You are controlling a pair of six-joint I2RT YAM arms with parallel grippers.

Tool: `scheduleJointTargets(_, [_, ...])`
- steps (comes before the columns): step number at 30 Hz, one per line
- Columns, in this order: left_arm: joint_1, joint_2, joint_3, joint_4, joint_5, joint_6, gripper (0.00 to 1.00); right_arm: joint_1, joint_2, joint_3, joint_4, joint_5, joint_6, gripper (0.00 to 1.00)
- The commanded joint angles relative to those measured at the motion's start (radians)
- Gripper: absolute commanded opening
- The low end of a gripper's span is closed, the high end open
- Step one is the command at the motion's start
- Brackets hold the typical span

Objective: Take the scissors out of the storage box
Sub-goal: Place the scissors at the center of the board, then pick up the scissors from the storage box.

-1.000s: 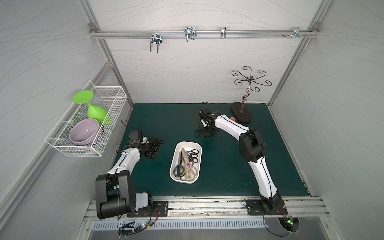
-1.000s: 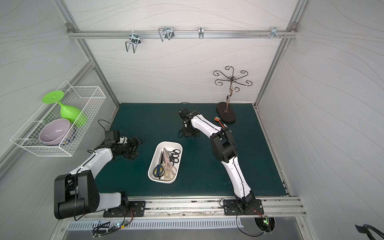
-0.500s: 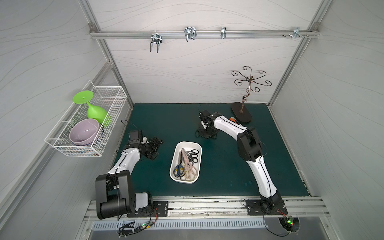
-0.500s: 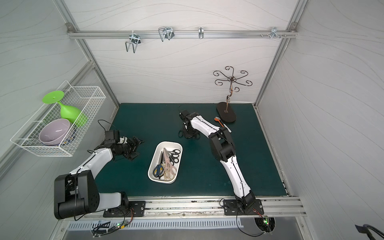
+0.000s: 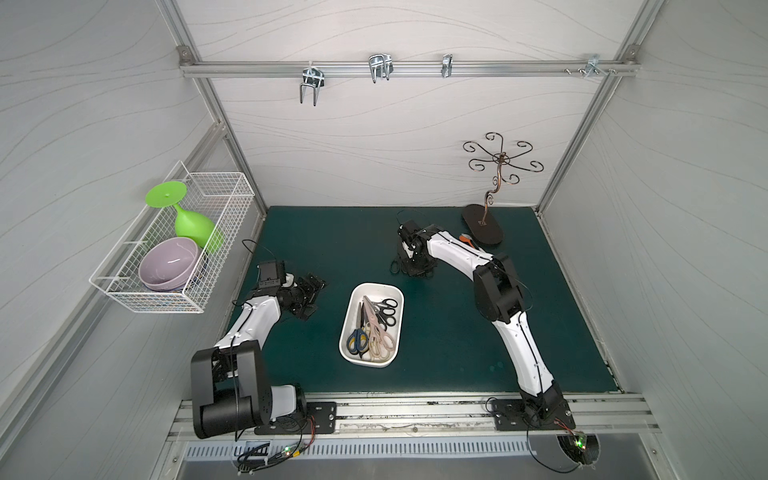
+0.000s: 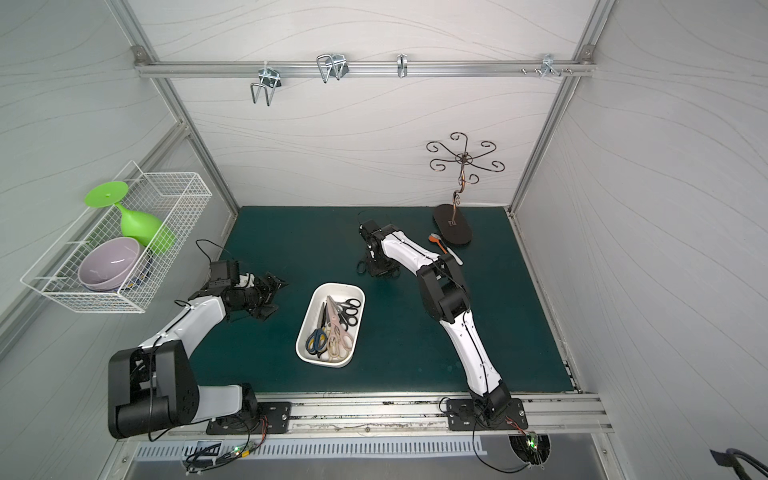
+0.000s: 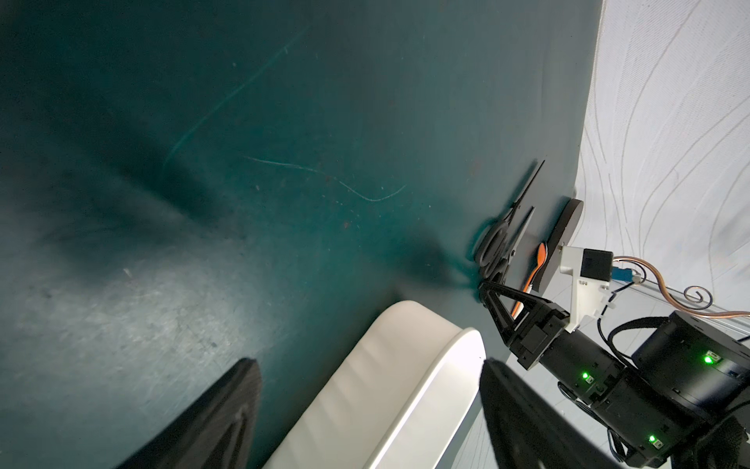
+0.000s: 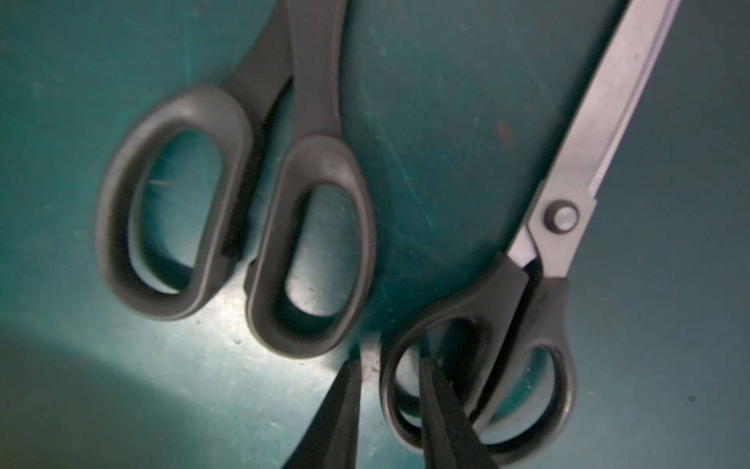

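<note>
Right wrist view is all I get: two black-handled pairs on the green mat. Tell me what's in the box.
Observer: The box holds several scissors; blue, pink, cream and black handles show.
Operator: Report the other arm.
Observer: The left gripper hangs just beside the box, fingers wide apart, holding nothing.
Operator: Name anything else lying around.
Observer: An orange spoon lies on the mat beside the dark oval base of the stand.
</note>
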Motion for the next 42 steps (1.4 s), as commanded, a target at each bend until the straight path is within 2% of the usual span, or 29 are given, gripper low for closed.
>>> scheduleJointTargets(1, [-0.006, -0.001, 0.035, -0.002, 0.001, 0.019, 0.89, -0.005, -0.022, 0.017, 0.004, -0.015, 0.010, 0.31])
scheduleJointTargets(7, [-0.006, -0.005, 0.034, -0.003, -0.003, 0.021, 0.89, -0.006, -0.104, 0.023, -0.005, -0.049, 0.015, 0.38])
scheduleJointTargets(14, [-0.006, -0.009, 0.034, 0.001, -0.009, 0.021, 0.89, 0.031, -0.261, -0.035, -0.026, -0.066, 0.021, 0.39])
scheduleJointTargets(21, [-0.006, -0.017, 0.024, 0.002, -0.031, 0.024, 0.89, 0.200, -0.424, -0.176, -0.041, -0.055, 0.036, 0.39])
scheduleJointTargets(30, [-0.005, -0.075, -0.009, -0.013, -0.057, 0.014, 0.89, 0.409, -0.508, -0.289, -0.064, -0.070, 0.146, 0.38])
scheduleJointTargets(39, [0.030, -0.113, -0.028, -0.024, -0.055, 0.013, 0.89, 0.514, -0.544, -0.488, 0.079, -0.170, 0.217, 0.37])
scheduleJointTargets(42, [0.037, -0.117, -0.031, -0.025, -0.052, 0.010, 0.89, 0.544, -0.518, -0.499, 0.108, -0.180, 0.217, 0.37])
